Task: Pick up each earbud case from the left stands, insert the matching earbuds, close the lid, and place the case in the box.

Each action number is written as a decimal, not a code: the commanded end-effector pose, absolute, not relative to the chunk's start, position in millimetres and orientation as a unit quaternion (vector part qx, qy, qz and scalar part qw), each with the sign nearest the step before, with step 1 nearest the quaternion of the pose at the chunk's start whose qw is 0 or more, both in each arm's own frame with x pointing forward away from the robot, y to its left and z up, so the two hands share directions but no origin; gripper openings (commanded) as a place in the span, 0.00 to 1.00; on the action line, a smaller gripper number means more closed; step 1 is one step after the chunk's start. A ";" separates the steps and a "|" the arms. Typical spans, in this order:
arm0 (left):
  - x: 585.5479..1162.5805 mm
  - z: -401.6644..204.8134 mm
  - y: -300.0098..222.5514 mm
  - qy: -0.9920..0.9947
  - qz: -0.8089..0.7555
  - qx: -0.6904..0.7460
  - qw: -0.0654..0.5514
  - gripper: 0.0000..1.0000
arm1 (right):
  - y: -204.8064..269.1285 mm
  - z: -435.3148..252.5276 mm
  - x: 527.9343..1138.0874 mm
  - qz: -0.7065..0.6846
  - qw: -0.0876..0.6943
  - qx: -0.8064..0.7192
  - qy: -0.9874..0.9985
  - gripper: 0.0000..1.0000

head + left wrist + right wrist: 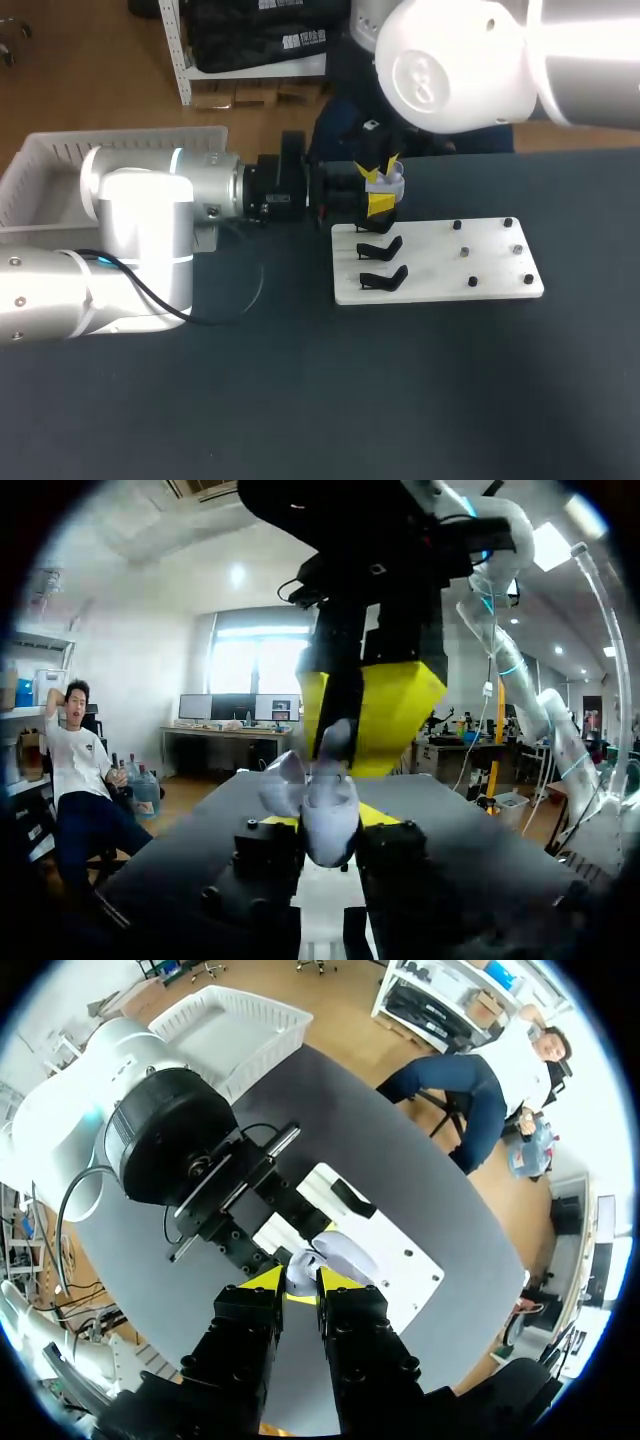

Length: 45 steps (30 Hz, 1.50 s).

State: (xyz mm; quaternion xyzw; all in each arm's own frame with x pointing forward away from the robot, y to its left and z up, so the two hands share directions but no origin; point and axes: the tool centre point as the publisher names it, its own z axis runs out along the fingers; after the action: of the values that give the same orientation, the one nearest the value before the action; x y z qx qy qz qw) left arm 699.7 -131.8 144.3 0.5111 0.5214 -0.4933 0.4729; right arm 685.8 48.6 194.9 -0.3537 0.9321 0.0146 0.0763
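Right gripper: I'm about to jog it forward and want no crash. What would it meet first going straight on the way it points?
Most likely the earbud case, held in the jaws of the left gripper, just ahead of the right gripper; the gap, if any, is hard to judge.

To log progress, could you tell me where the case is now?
In the head view, the case is in the left gripper above the white board's far left corner, under the right gripper.
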 end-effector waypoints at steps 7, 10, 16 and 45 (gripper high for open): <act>698.8 143.6 -132.2 0.520 -0.493 0.510 0.476 0.00 | 45.7 193.4 679.6 0.013 0.083 -0.347 0.934 0.00; 698.8 143.6 -132.2 0.520 -0.493 0.510 0.476 0.00 | 45.6 193.6 679.3 0.014 0.085 -0.345 0.935 0.00; 698.8 143.6 -132.2 0.520 -0.493 0.510 0.476 0.00 | 44.7 194.6 677.5 0.016 0.087 -0.343 0.935 0.00; 698.8 143.6 -132.2 0.520 -0.493 0.510 0.476 0.00 | 43.4 190.2 683.6 0.018 0.085 -0.341 0.936 0.00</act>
State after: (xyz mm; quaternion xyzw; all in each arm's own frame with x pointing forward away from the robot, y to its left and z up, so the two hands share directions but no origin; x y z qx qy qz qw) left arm 699.6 -131.9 144.6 0.5111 0.5212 -0.4933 0.4730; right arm 683.6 43.5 191.6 -0.3416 0.9359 0.0181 0.0842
